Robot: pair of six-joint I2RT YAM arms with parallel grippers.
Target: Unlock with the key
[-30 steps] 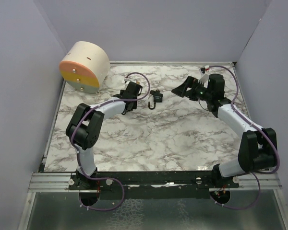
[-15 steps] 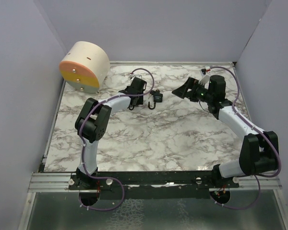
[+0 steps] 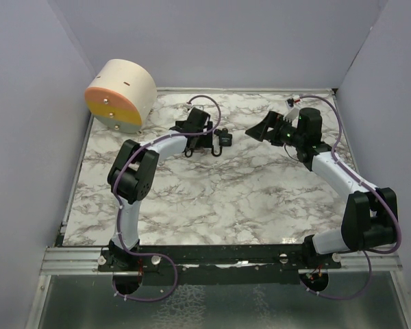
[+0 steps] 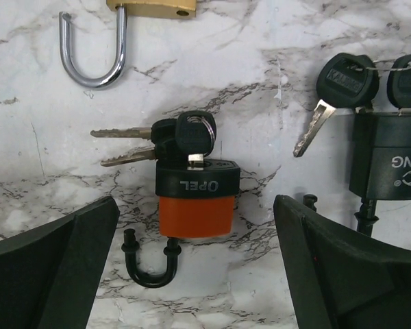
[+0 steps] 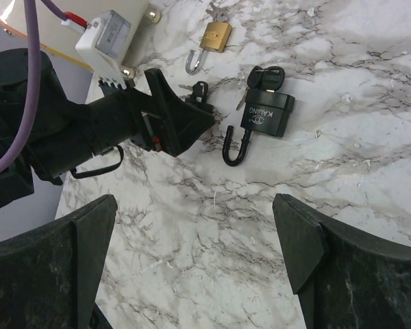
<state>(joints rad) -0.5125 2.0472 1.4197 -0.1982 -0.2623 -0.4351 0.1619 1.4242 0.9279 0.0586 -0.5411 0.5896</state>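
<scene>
Left gripper (image 4: 195, 204) stands wide apart, straddling the orange-and-black OPEL padlock (image 4: 195, 192) at frame centre without touching it, and holds nothing. That lock's key (image 4: 194, 134) sits in the cylinder, spare keys (image 4: 123, 145) fan to the left, and the black shackle (image 4: 151, 266) looks sprung free at one leg. Right gripper (image 5: 195, 202) hangs apart too, empty. Risk: on closing here, the finger (image 4: 342, 274) at lower right could catch the black KAIJING padlock (image 4: 390, 161) just beside it and drag both locks. A skewed pinch might twist the key out.
</scene>
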